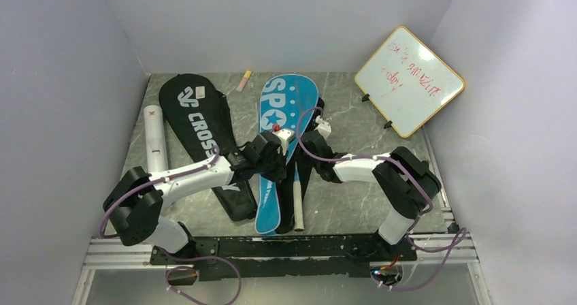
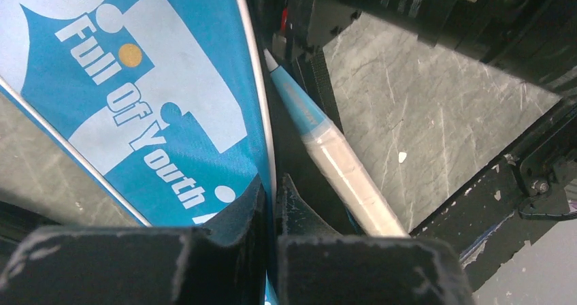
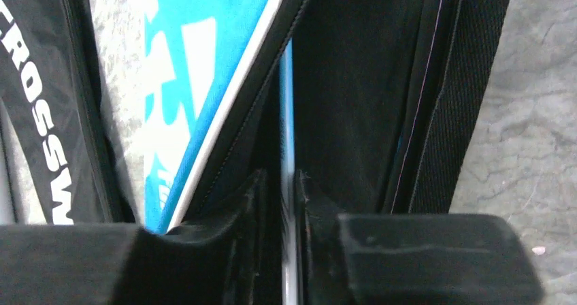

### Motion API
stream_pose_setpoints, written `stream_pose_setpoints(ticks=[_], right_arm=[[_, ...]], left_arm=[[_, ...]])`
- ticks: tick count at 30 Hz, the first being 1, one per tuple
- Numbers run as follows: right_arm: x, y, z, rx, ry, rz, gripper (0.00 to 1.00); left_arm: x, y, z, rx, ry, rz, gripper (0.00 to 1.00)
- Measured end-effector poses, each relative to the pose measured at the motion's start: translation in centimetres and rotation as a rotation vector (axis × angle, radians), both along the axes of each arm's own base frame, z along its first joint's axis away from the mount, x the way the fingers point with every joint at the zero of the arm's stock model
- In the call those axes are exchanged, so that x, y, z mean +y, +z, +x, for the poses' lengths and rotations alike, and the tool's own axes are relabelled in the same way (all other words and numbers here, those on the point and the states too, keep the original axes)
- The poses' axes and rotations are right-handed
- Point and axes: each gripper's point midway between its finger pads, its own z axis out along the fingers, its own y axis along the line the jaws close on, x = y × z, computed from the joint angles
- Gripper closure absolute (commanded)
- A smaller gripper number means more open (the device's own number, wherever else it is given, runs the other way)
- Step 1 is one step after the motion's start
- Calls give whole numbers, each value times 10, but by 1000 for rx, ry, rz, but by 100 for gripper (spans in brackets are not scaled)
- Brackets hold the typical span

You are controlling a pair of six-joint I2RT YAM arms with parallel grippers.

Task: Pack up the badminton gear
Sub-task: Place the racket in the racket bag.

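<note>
We are looking down on a grey, marble-patterned counter [image 1: 360,196] closed in by plain pale walls. A wood-framed whiteboard [image 1: 409,80] is leaning at the far right, and a small marker [image 1: 243,80] is lying at the far edge.

The blue cover [image 1: 287,101] is lying mid-counter, its long axis running far to near and its wide head pointing far. Left of it, the black cover [image 1: 203,121] is slanting from far left toward near centre. The white tube [image 1: 156,138] is lying far-to-near at the left. The light-blue racket [image 2: 340,162] is lying along the blue cover's right edge with its pale handle pointing near. Its head is hidden.

The left gripper [image 2: 272,190] is closed tight, pinching the blue cover's piped right edge. The right gripper [image 3: 282,182] is standing slightly parted. The racket's thin shaft is running between its fingers, and a dark sliver is showing beside it.

Both arms are covering the middle of the blue cover. Black fabric [image 3: 354,94] beside the shaft is hard to identify.
</note>
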Motion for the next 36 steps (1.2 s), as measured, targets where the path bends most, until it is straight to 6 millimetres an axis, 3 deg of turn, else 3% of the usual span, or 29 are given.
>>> stream_pose_setpoints(ticks=[7, 14, 20, 25, 31, 36], right_arm=[[-6, 1, 3, 17, -29, 26, 49], [-20, 9, -28, 48, 14, 62, 42], [-35, 2, -78, 131, 129, 52, 38], [-44, -5, -133, 210, 253, 41, 38], [-28, -7, -192, 268, 427, 43, 45], [-31, -15, -219, 321, 454, 48, 49]], left_arm=[[1, -14, -3, 24, 8, -1, 84], [1, -27, -6, 37, 14, -9, 63], [-4, -27, -8, 39, 3, -37, 44], [-3, -20, -10, 35, 4, -50, 30], [7, 8, -13, 12, 31, -121, 30], [38, 11, -1, 14, 145, -101, 28]])
